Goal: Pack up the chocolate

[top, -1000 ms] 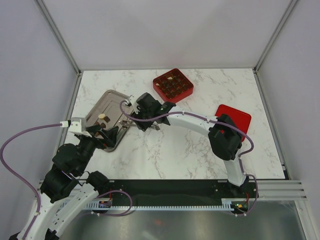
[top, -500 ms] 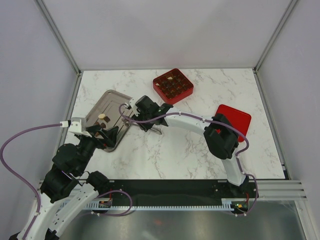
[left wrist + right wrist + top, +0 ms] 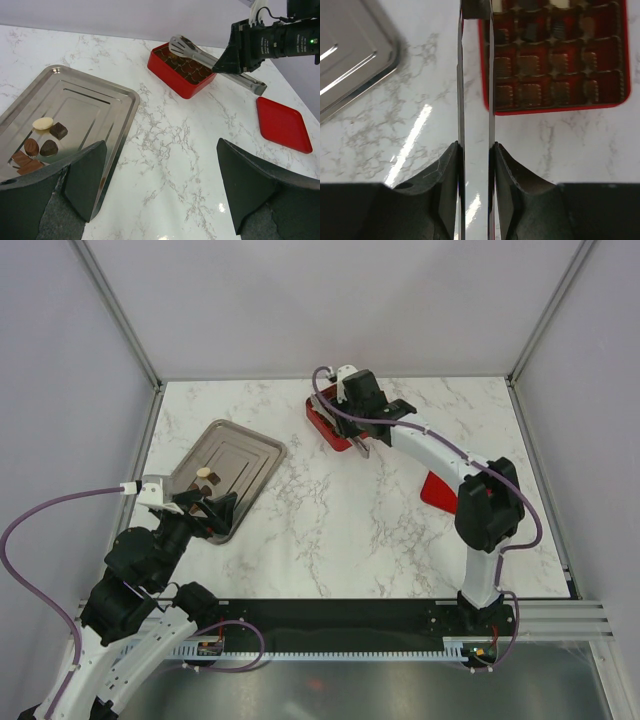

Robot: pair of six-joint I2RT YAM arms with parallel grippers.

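On the white marble table, loose chocolate lies in the steel tray, and more fills the red box. The right gripper clamps tongs, their tips over that box. The left gripper gapes wide. Print on the wrist camera is too small to read.

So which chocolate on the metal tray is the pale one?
The oval cream chocolate next to the dark square one; every other piece on the metal tray is brown.
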